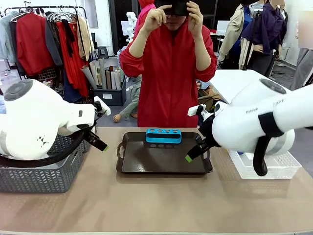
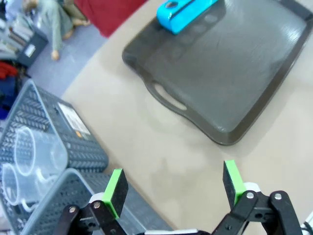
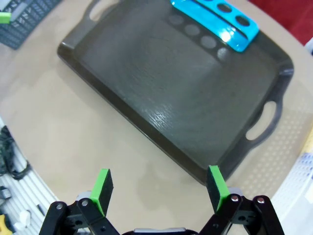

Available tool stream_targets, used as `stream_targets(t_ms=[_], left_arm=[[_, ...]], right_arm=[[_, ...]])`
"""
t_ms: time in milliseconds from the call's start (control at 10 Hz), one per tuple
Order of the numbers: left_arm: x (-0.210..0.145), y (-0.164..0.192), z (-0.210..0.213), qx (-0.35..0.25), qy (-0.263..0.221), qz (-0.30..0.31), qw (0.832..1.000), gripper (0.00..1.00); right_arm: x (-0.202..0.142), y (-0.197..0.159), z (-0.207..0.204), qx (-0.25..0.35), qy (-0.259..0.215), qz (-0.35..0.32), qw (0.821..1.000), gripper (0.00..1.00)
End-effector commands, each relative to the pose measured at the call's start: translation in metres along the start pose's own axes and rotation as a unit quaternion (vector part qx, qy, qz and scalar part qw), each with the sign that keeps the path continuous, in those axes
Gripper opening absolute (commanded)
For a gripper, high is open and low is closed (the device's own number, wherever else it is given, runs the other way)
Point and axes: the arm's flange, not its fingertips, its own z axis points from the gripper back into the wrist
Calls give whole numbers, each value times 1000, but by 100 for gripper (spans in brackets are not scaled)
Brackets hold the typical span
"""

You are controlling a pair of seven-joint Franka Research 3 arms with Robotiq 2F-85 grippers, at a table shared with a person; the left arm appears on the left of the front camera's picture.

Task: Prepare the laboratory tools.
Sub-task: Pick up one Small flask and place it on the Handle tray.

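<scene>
Above tan table (image 1: 156,205), left pincer (image 2: 174,185) and right pincer (image 3: 159,186) gape empty.

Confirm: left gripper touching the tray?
Apart. Left wrist view: bare table lies between the open left gripper and the tray.

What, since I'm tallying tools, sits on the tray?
Only the blue tube rack, at the far edge of the tray; no tubes rise from its holes. The floor beneath the rack is hidden.

The blue tube rack (image 2: 180,14) is cut off by the left wrist view's top edge.
</scene>
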Motion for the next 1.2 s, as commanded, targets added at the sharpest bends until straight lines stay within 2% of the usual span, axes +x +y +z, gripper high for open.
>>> stream_targets(t_ms=[0, 300, 500, 600, 1100], left_arm=[[-45, 3, 25, -32, -58, -49, 997, 100], [-53, 4, 43, -26, -84, -73, 993, 100], [-52, 6, 42, -12, -59, -72, 996, 100], [6, 27, 36, -19, -75, -68, 995, 100], [6, 27, 36, -19, -75, -68, 995, 100]], right_arm=[[12, -17, 8, 16, -12, 9, 1000, 100], [27, -28, 33, 8, -42, 7, 999, 100], [31, -31, 40, -1, -56, 15, 998, 100], [30, -27, 38, -5, -35, -2, 999, 100], [30, -27, 38, -5, -35, -2, 999, 100]])
